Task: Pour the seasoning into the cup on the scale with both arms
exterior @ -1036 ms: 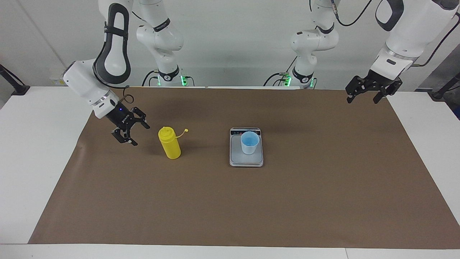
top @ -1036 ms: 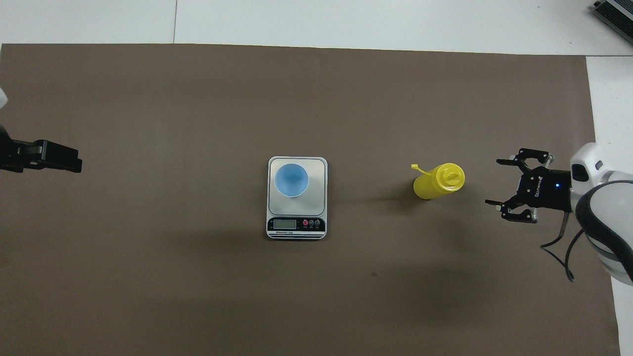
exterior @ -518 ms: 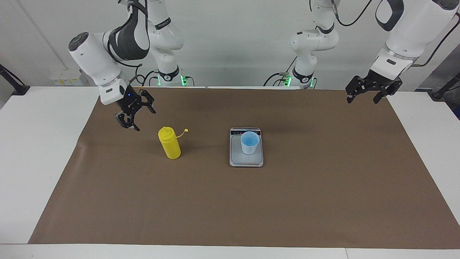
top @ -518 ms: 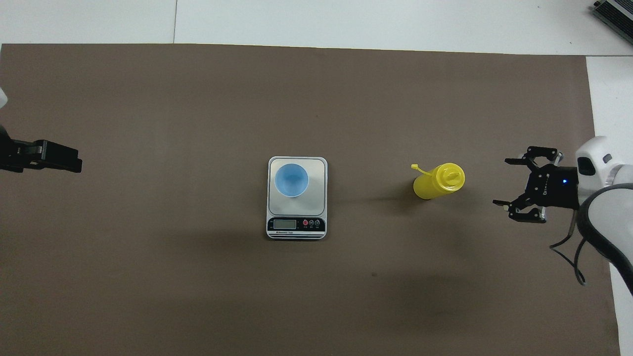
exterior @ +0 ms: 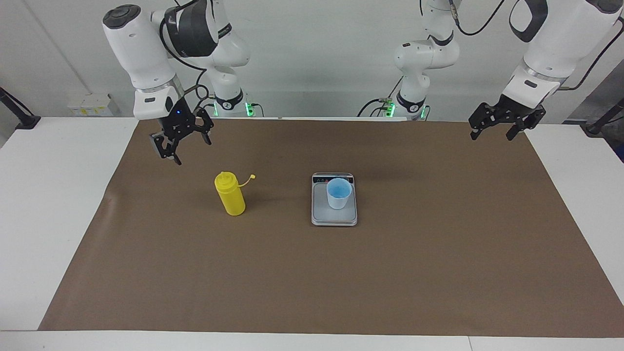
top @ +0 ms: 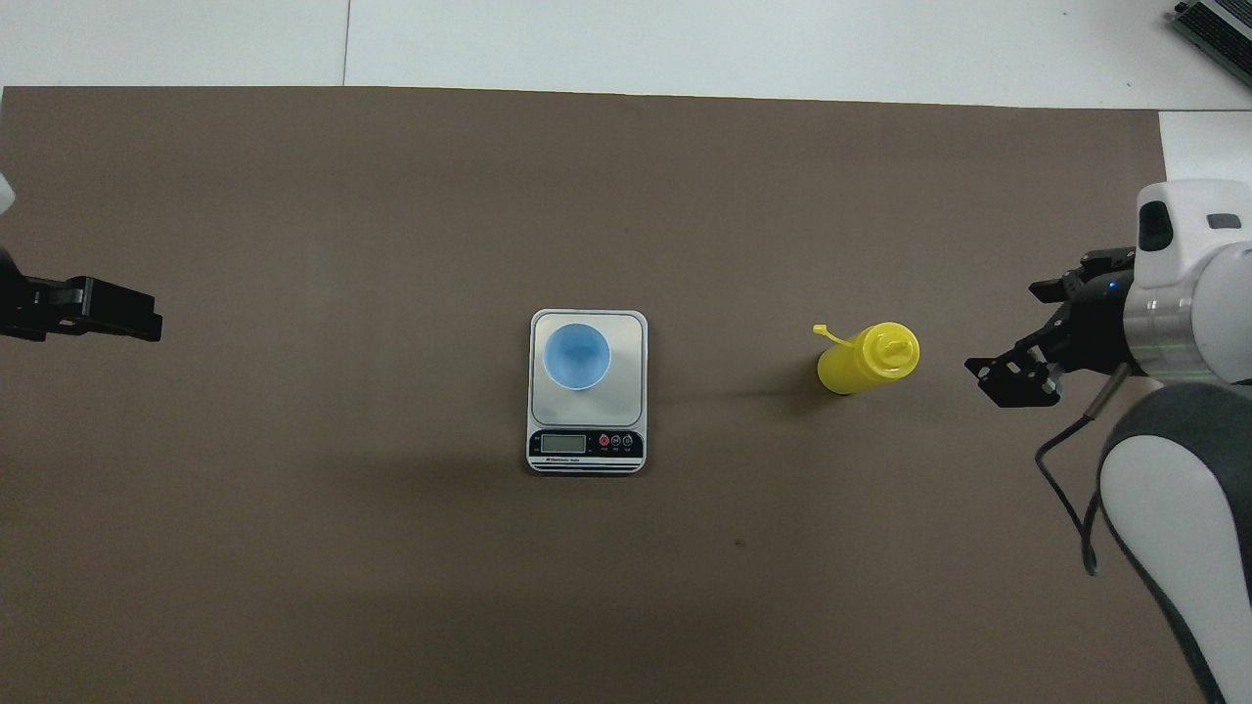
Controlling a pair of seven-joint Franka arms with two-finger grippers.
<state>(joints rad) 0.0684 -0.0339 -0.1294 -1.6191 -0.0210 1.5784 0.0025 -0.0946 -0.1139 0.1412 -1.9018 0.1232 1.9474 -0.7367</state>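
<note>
One yellow seasoning bottle [exterior: 230, 194] stands upright, capped, its strap sticking out, beside the scale [exterior: 334, 217] toward the right arm's end of the bench. The right gripper [exterior: 181, 141] hangs near it, apart, jaws released. One blue cup [exterior: 338, 193] sits on the scale. The left gripper [exterior: 504, 125] waits well apart from the scale, jaws released.

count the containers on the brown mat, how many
2. The yellow squeeze bottle stands upright on the mat toward the right arm's end. The light blue cup stands on the kitchen scale mid-table. None seem hidden.
</note>
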